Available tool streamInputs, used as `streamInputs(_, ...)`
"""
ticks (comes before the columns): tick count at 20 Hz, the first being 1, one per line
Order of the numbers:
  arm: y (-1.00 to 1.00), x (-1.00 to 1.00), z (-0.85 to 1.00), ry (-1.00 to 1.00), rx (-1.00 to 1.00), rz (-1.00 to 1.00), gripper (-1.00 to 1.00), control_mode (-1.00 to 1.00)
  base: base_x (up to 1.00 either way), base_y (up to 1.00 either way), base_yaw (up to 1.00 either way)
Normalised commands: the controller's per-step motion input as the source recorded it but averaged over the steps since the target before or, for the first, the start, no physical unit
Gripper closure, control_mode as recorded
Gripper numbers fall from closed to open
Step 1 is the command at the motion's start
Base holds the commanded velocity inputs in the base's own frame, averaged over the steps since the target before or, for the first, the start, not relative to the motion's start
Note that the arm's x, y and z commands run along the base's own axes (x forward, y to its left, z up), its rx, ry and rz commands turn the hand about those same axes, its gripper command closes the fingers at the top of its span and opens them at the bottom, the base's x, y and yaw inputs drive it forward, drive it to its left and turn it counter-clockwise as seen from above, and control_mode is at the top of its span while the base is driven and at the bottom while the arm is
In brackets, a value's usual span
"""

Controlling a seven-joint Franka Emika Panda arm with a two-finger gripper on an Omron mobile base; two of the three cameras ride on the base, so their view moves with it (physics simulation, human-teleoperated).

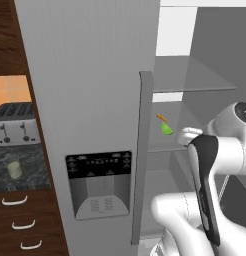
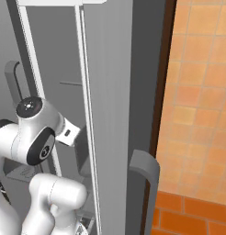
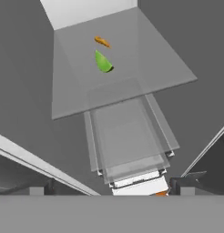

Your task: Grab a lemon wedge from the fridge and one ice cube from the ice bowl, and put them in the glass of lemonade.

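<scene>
So the fridge [image 1: 95, 100] has one door swung open, which makes sense since the lemon wedge [image 1: 166, 129] lives inside and the arm needs a clear lane to it. The wedge sits on a glass shelf [image 3: 150, 73] in the open compartment, around the middle of that shelf, with a thin orange sliver [image 1: 162, 118] just beside it, a bit further back, apart from it as far as I can tell. In the hand view the same little green wedge [image 3: 103, 62] lies ahead and slightly left of centre, so the hand looks lined up on it on purpose, camera aimed down the shelf. The gripper [image 3: 111, 187] is well short of the wedge, with its two dark tips standing wide apart at the bottom of that view and nothing between them, which is what you'd want before sliding in around something that small. My read is that this is the approach step for the first pickup, so the task is early: nothing has gone into the drink yet. The glass of lemonade [image 1: 14, 168] waits on the dark stone counter [image 1: 30, 172] left of the fridge, near that counter's front edge, in front of the toaster [image 1: 16, 125]. The tricky bit next, I'd guess, is closing on the wedge without nudging the orange sliver or scraping the shelf, since both bits are tiny and sit so near each other.
</scene>
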Motion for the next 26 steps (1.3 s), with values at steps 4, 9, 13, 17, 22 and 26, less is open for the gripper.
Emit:
streamInputs(4, -0.14, 0.25, -0.20, -0.08, -0.13, 0.04, -1.00, -1.00, 0.00, 0.00, 0.00)
streamInputs(9, -0.36, 0.31, -0.27, -0.02, -0.03, 0.07, -1.00, -1.00, 0.00, 0.00, 0.00)
streamInputs(13, -0.17, 0.25, -0.38, -0.05, 0.00, 0.09, -1.00, -1.00, 0.00, 0.00, 0.00)
streamInputs(17, -0.01, 0.51, -0.23, 0.08, 0.00, 0.13, -1.00, -1.00, 0.00, 0.00, 0.00)
streamInputs(22, 0.00, 0.59, -0.23, 0.08, 0.00, 0.13, -1.00, -1.00, 0.00, 0.00, 0.00)
streamInputs(26, -0.01, 0.54, -0.20, 0.00, 0.00, 0.06, -1.00, -1.00, 0.00, 0.00, 0.00)
